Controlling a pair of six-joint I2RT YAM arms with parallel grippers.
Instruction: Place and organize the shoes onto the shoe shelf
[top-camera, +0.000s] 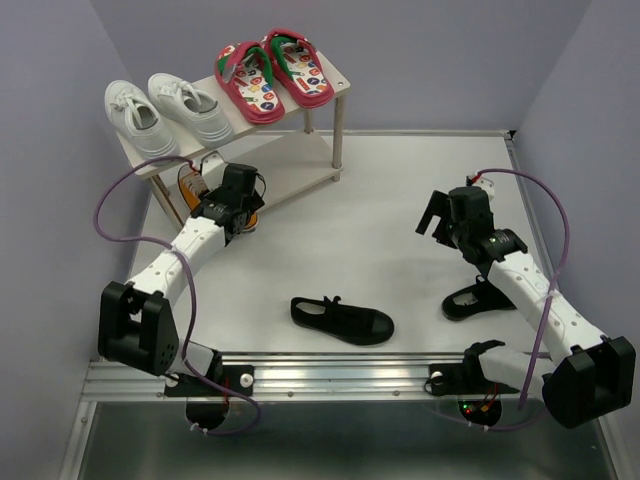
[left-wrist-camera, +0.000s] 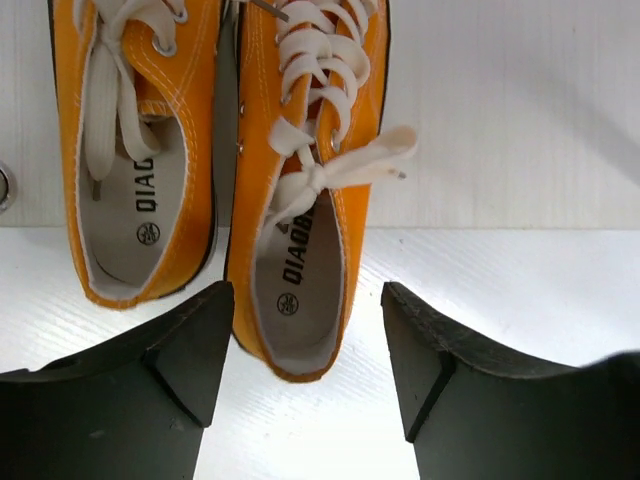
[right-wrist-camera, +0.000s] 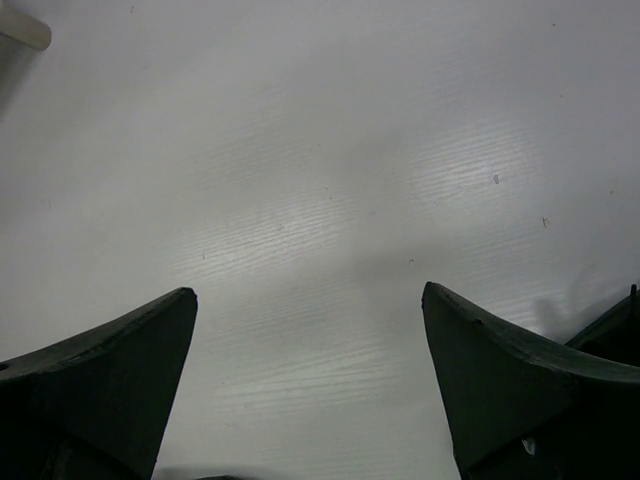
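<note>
White table (top-camera: 400, 220), fine grain lines on top. Lavender walls (top-camera: 450, 60) on three sides. Metal rail (top-camera: 330, 372) along near edge.

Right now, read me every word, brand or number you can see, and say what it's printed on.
"QIAO": grey insole of the orange canvas sneaker at the left wrist view's left edge; further letters, if any, are hidden.
"QIAOB", last letter partly covered by the white lace: insole of the neighbouring orange sneaker.
Round stamps below both words: too small to read.
Printed insoles of the red flip-flops: too small to read.
</note>
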